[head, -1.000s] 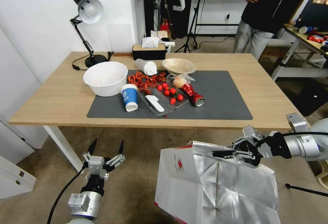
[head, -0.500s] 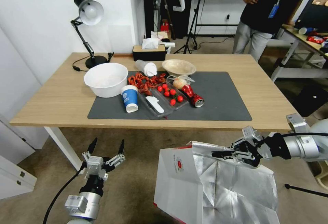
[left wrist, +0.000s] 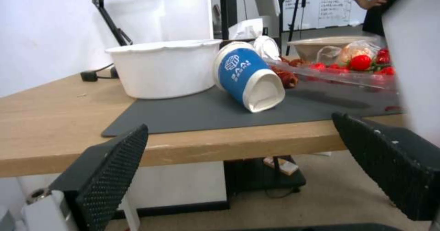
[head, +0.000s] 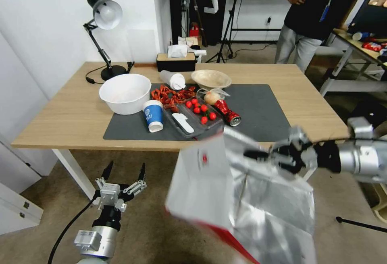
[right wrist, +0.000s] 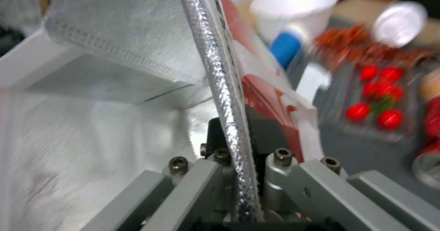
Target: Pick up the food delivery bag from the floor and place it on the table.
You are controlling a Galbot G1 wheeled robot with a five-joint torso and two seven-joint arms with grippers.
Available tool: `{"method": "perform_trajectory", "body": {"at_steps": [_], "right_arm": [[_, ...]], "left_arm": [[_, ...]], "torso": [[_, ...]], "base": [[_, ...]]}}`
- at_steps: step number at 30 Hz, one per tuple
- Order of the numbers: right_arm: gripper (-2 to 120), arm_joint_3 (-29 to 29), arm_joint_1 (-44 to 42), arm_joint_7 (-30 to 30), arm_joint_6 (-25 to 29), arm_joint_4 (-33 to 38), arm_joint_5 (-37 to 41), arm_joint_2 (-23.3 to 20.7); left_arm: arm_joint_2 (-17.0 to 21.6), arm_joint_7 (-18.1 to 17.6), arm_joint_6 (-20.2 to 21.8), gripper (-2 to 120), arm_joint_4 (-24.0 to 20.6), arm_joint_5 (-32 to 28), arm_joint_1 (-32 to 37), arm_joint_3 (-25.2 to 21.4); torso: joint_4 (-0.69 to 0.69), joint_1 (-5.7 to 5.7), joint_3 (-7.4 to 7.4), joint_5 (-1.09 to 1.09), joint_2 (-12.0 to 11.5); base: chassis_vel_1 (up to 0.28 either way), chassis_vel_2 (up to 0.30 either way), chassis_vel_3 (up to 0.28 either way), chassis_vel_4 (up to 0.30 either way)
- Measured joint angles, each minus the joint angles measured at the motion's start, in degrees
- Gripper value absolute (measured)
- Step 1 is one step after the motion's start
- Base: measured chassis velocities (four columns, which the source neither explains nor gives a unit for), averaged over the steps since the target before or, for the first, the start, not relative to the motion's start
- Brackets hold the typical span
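Note:
The food delivery bag [head: 242, 199], white with a red bottom edge and foil lining, hangs tilted in the air before the table's [head: 68, 115] front edge, its top corner level with the dark mat [head: 262, 111]. My right gripper [head: 260, 155] is shut on the bag's upper rim. In the right wrist view the foil rim [right wrist: 224, 86] runs pinched between the gripper's [right wrist: 238, 145] fingers. My left gripper [head: 124, 174] is open, at about tabletop height in front of the table's front left. Its black pads [left wrist: 110, 176] stand wide apart before the table edge [left wrist: 183, 145].
On the mat lie a white bowl [head: 124, 92], a tipped blue cup [head: 153, 114], a clear tray of tomatoes [head: 197, 115], a crushed red can [head: 227, 112] and a shallow bowl [head: 211, 78]. A desk lamp [head: 105, 14] and tissue box [head: 175, 60] stand behind. The mat's right part is bare.
My right arm has lifted the hanging bag higher towards the table's front edge; the bag has swung and tilted. The left gripper has not moved.

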Motion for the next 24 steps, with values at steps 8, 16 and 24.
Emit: {"method": "perform_trajectory", "body": {"at_steps": [8, 16, 24], "right_arm": [[0, 5.5, 0.1, 10.1, -0.5, 1.7, 14.6, -0.4], [0, 6.4, 1.5, 28.2, 2.0, 4.8, 22.3, 1.0], [0, 4.7, 9.6, 49.0, 4.6, 6.7, 33.9, 1.8]], "left_arm": [[-0.7, -0.2, -0.8, 100, 0.6, 0.6, 0.0, 0.1], [-0.6, -0.5, -1.6, 100, 1.0, 0.9, 0.2, 0.2], [-0.6, -0.8, -2.2, 100, 1.2, 1.2, 0.2, 0.3]], "torso": [[0.0, -0.05, -0.06, 0.0, -0.1], [0.0, -0.07, -0.1, 0.01, -0.2], [0.0, -0.09, -0.12, 0.0, -0.2]], "base": [[0.0, 0.0, 0.0, 0.0], [0.0, 0.0, 0.0, 0.0], [0.0, 0.0, 0.0, 0.0]]}}
